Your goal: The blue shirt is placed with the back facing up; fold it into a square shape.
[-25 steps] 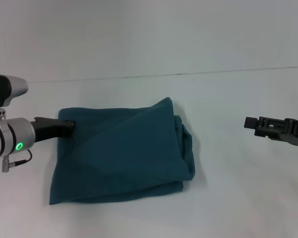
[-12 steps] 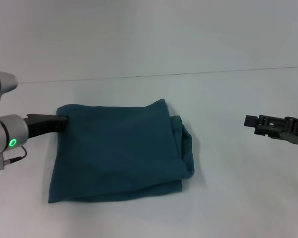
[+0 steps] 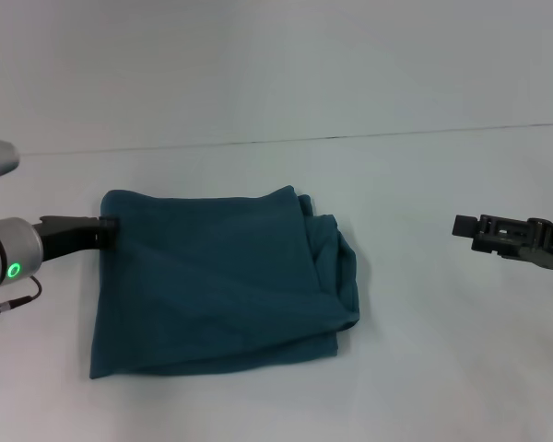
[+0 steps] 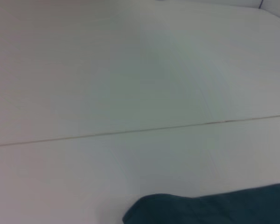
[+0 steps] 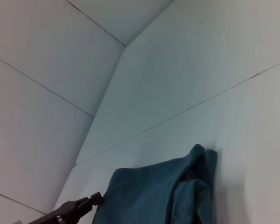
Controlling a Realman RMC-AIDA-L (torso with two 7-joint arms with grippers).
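Note:
The blue shirt lies folded into a rough rectangle on the white table, with bunched layers along its right edge; it also shows in the left wrist view and the right wrist view. My left gripper is at the shirt's far left corner, shut on the fabric there, and its dark tip also shows in the right wrist view. My right gripper hovers well to the right of the shirt, apart from it.
The white table spreads around the shirt on all sides. A thin seam line runs across the surface behind the shirt.
My left gripper has drawn back to the left with the shirt's far left corner, flattening the top layer and pulling its right peak down. The right arm has stayed still.

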